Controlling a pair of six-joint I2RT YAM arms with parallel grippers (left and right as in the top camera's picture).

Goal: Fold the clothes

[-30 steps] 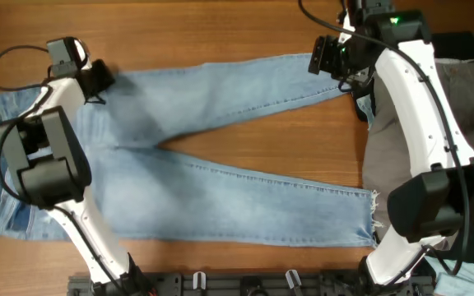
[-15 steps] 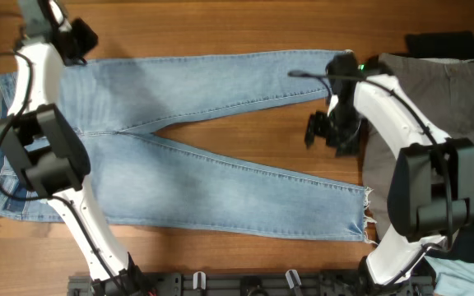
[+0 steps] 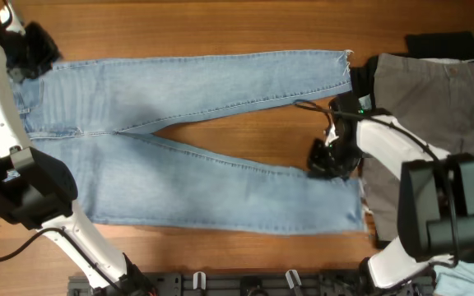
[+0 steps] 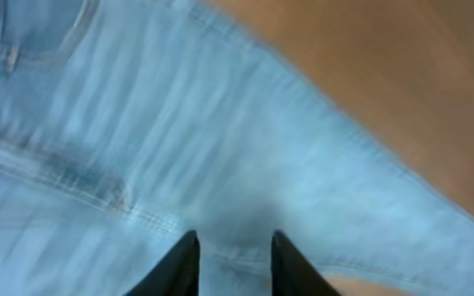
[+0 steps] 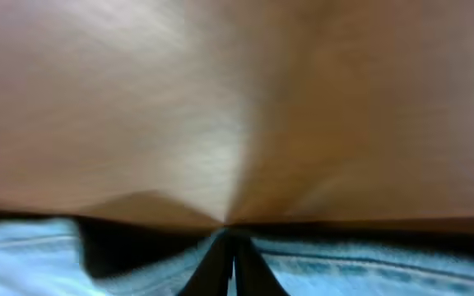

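The clothes, light-blue jeans [image 3: 196, 197], lie spread on the wooden table, waist to the left and both legs running right in a narrow V. My left gripper [image 3: 33, 51] hovers at the upper waist corner. In the left wrist view its fingers [image 4: 186, 261] stand a little apart, open, over blurred denim [image 4: 220, 123] with seams. My right gripper [image 3: 326, 160] sits on the upper edge of the lower leg, close to the frayed hem. In the right wrist view this gripper [image 5: 227, 240] has its fingers pressed together, with the denim edge [image 5: 369, 263] drawn up to them.
A grey garment [image 3: 434, 99] lies at the right, right next to the leg hems. A dark cloth [image 3: 443, 41] lies at the back right and a pale blue piece [image 3: 467, 284] at the front right corner. A black rail [image 3: 245, 284] runs along the front edge.
My right gripper came down from the upper leg's hem to the lower leg and shut. My left gripper moved left to the waist corner. The upper leg now lies straighter.
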